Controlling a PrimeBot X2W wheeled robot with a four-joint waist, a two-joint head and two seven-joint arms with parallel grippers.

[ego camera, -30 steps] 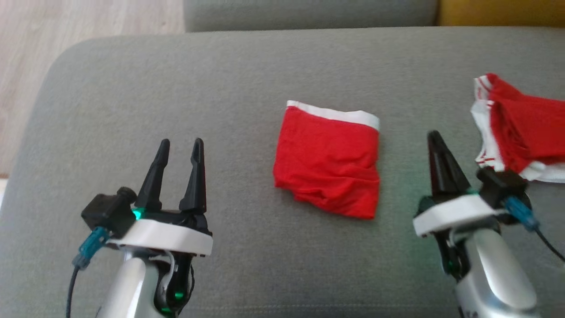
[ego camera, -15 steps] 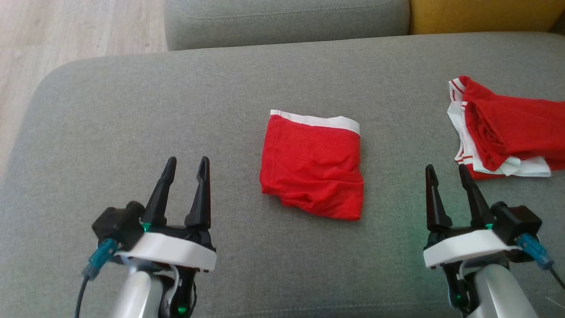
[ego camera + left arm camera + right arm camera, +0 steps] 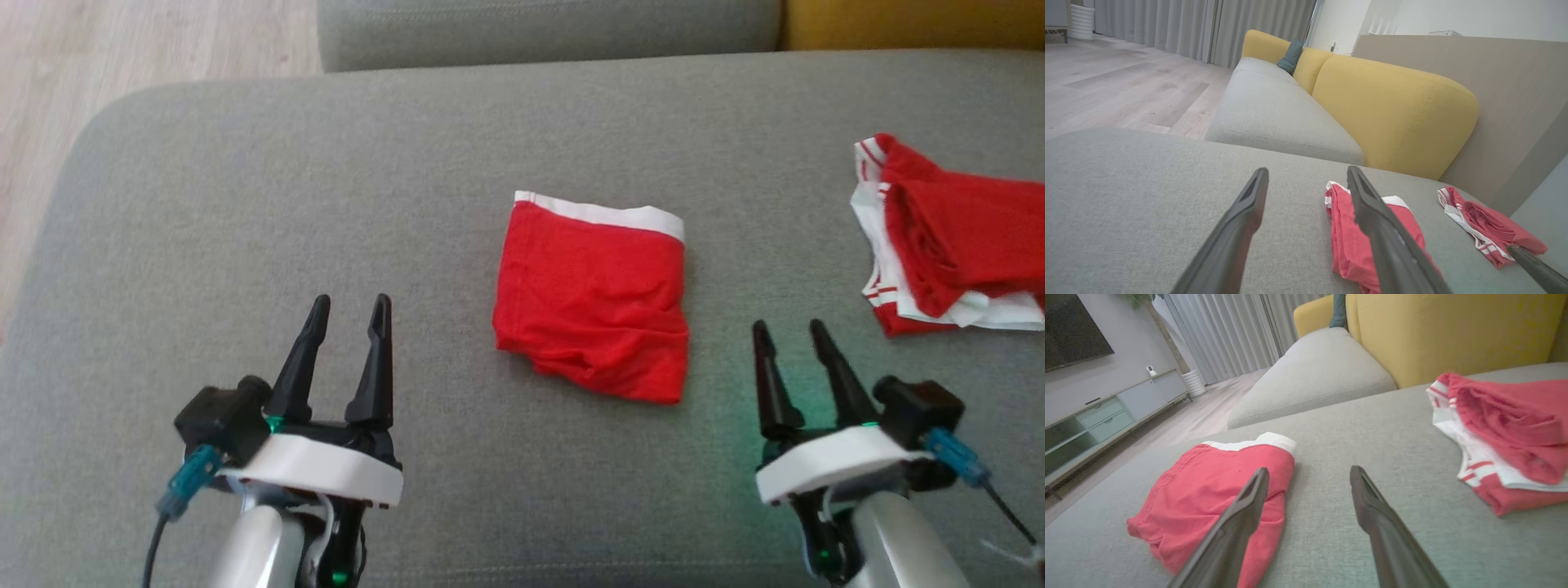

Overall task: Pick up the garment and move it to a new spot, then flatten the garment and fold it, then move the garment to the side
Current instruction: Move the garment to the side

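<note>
The garment (image 3: 592, 298) is a pair of red shorts with a white waistband, lying folded in a rough square in the middle of the grey cushion (image 3: 245, 204). My left gripper (image 3: 351, 302) hovers open to its left, with nothing between the fingers. On the other side my right gripper (image 3: 789, 327) is also open and empty, just off the garment's lower right corner. In the left wrist view the garment (image 3: 1341, 241) lies partly behind the right finger of that gripper (image 3: 1307, 171). In the right wrist view the garment (image 3: 1208, 486) sits to the left of the open gripper (image 3: 1309, 470).
A crumpled pile of red and white clothes (image 3: 955, 237) lies at the cushion's right edge, also in the wrist views (image 3: 1486, 228) (image 3: 1506, 420). A yellow backrest (image 3: 1453, 330) rises behind. Wood floor (image 3: 122, 49) lies past the cushion's left edge.
My right gripper has gone from shut to open and drawn back, nearer to me and away from the pile. The head camera shifted. The garment stayed put, and my left gripper moved slightly back and down.
</note>
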